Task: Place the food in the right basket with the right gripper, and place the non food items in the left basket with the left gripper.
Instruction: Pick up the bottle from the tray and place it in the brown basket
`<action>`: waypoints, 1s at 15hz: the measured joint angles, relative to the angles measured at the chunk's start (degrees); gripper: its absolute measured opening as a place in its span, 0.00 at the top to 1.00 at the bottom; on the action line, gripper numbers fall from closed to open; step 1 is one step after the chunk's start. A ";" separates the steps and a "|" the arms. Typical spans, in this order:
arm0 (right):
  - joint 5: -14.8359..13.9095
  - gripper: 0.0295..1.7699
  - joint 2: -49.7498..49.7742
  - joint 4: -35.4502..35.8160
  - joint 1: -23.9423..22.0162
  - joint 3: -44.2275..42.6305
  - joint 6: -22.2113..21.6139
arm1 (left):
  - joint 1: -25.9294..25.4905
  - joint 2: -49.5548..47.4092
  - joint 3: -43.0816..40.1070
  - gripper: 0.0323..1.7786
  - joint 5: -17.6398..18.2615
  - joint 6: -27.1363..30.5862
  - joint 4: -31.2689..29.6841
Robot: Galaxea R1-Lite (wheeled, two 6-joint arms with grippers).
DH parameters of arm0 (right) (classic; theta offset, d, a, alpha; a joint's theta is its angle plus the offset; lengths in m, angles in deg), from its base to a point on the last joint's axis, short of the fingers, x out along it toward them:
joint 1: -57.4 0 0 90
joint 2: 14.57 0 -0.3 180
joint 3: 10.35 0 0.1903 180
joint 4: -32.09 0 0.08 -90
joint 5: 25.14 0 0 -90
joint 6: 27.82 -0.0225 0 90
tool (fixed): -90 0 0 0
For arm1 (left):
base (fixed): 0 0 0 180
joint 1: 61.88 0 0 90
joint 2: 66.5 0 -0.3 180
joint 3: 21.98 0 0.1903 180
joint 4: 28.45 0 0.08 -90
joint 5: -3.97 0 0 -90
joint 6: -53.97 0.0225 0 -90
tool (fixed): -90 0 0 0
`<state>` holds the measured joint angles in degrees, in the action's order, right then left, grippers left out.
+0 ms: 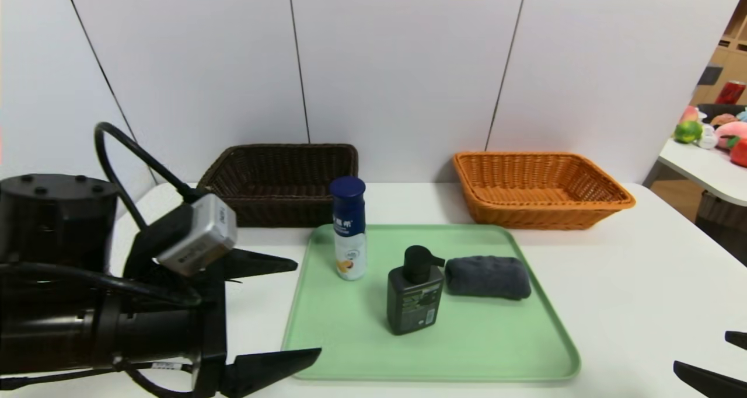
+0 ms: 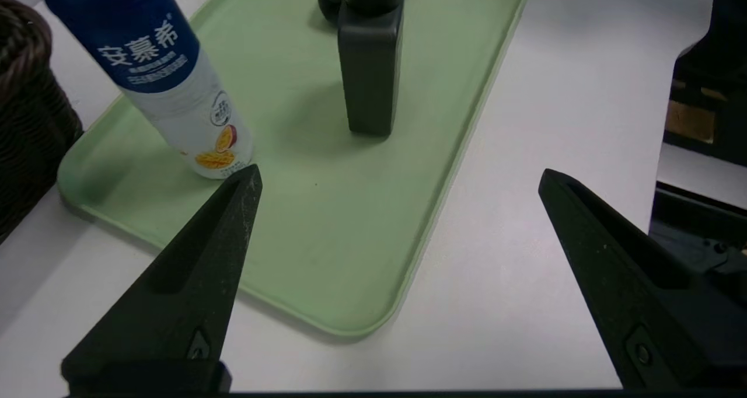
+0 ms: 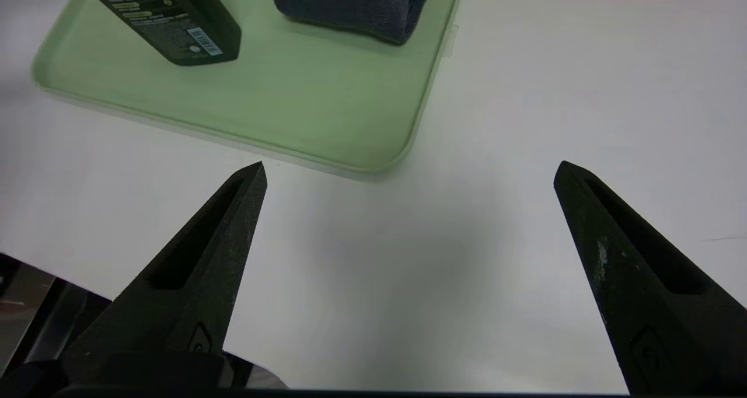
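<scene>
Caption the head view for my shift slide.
Open left gripper beside a green tray holding a blue-and-white bottle, black pump bottle and rolled dark-grey towel.

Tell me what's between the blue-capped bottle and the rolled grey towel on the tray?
The black pump bottle stands between the blue-capped bottle and the towel, slightly nearer the robot, as the head view shows.

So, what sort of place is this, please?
Probably a robot test room: a worktable with a green tray, two wicker baskets behind it, and a robot's open left pincer beside the tray.
</scene>
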<state>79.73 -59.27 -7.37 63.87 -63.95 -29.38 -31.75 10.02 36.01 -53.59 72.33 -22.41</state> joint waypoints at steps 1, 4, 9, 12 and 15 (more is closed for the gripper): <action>0.17 0.04 0.00 0.02 0.02 0.17 -0.01 | 0.79 2.23 -0.12 0.05 0.02 1.51 -1.55; 0.22 0.04 0.02 0.17 0.00 0.33 0.07 | 3.08 8.27 -0.20 0.05 0.09 2.80 -7.08; 0.15 0.04 0.06 1.00 0.00 0.44 0.07 | 5.49 15.57 0.02 0.05 -0.02 2.72 -13.42; 0.06 0.04 0.28 0.94 0.00 0.57 0.07 | 6.28 20.55 0.13 0.05 0.02 2.50 -18.52; 0.11 0.04 0.80 0.90 0.00 0.59 0.11 | 6.86 25.03 0.07 0.05 0.16 2.12 -25.80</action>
<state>79.84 -58.47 -6.47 63.87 -63.36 -29.27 -24.89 35.05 36.08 -53.43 74.45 -48.21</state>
